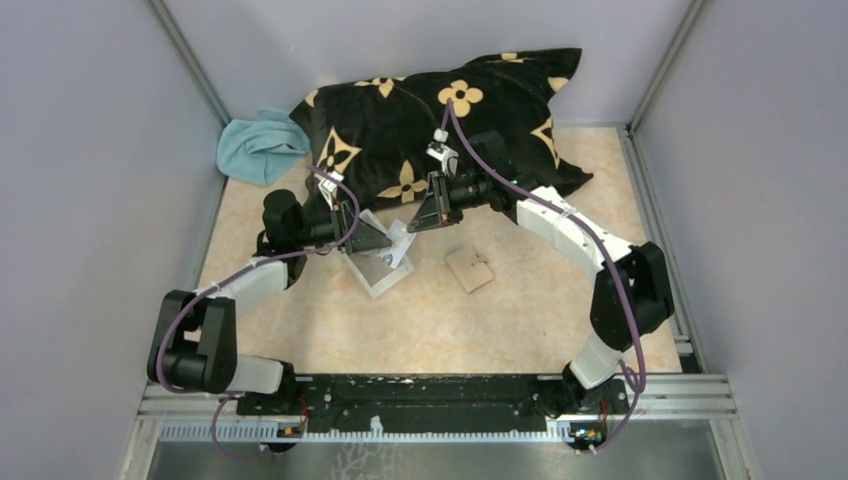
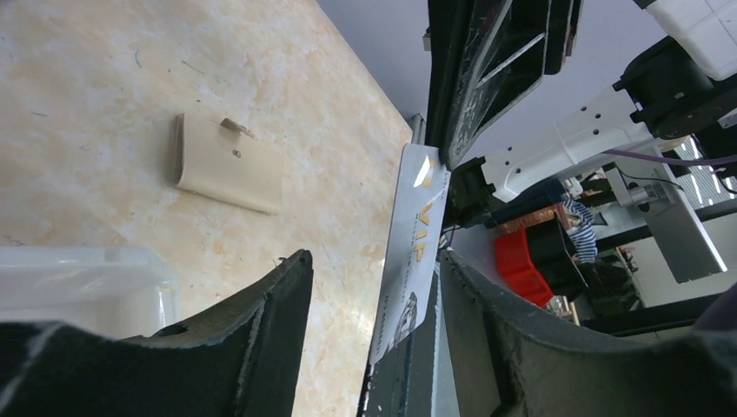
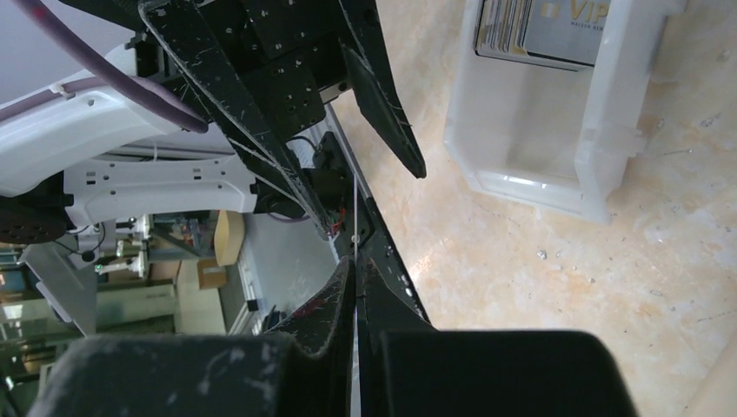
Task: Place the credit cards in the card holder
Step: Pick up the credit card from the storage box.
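Left gripper (image 2: 372,269), over the clear tray (image 1: 375,282): jaws wide apart, straddling one credit card (image 2: 415,234). Right gripper (image 3: 355,265), over the tray's right edge: clamped on that card's end. Card holder (image 1: 469,269): closed, lying flat, right of the tray, apart.

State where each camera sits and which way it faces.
Top external: overhead and behind, looking down at the table; left arm, right arm show.
Left wrist: faces the card holder and credit card; own open jaws show.
Right wrist: faces the clear tray; own jaws grip that card.
Both wrist views share the card.
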`<act>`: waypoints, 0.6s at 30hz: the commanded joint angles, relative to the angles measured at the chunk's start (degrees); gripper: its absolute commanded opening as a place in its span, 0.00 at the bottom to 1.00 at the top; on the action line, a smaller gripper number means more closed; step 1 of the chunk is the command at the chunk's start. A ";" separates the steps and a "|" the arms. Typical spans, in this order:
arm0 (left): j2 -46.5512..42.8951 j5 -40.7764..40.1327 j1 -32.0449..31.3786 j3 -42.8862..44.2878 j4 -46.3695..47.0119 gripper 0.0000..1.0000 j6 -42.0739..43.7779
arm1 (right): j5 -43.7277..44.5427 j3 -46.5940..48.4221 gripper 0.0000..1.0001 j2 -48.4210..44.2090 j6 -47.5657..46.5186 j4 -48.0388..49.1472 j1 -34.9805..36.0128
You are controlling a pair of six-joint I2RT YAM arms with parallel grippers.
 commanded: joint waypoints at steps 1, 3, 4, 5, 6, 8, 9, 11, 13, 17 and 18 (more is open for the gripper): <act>1.63 3.57 -0.66 2.19 3.40 0.59 -0.39 | -3.19 2.34 0.00 1.59 0.54 3.72 -0.39; 2.56 4.51 -0.84 2.22 4.87 0.52 -1.49 | -3.56 2.64 0.00 3.08 0.48 3.70 -0.37; 3.01 5.03 -0.88 2.22 5.94 0.46 -2.24 | -3.71 2.84 0.00 3.37 0.51 3.64 -0.37; 3.40 5.39 -0.96 2.22 6.90 0.37 -2.95 | -3.71 3.16 0.00 3.72 0.33 3.44 -0.39; 3.72 5.63 -0.97 2.16 7.61 0.29 -3.54 | -3.73 3.45 0.00 4.15 0.06 3.18 -0.40; 4.28 5.91 -1.05 2.06 8.89 0.15 -4.50 | -3.90 3.94 0.00 4.58 -0.20 2.70 -0.39; 4.40 5.88 -1.10 2.05 9.31 0.06 -4.88 | -3.86 4.05 0.00 4.73 -0.23 2.64 -0.37; 4.56 5.61 -1.06 1.83 9.63 0.00 -5.31 | -3.73 4.29 0.00 4.85 -0.36 2.68 -0.48; 4.60 5.09 -1.13 1.39 10.69 0.00 -6.23 | -3.20 4.39 0.00 4.59 -0.39 2.77 -0.56; 4.08 0.15 -1.06 -0.12 11.45 0.00 -7.49 | 1.63 3.66 0.30 2.13 -1.82 2.31 -0.74; 3.76 -2.17 -1.13 -0.61 11.59 0.00 -7.99 | 3.18 3.38 0.35 1.62 -2.38 2.00 -0.70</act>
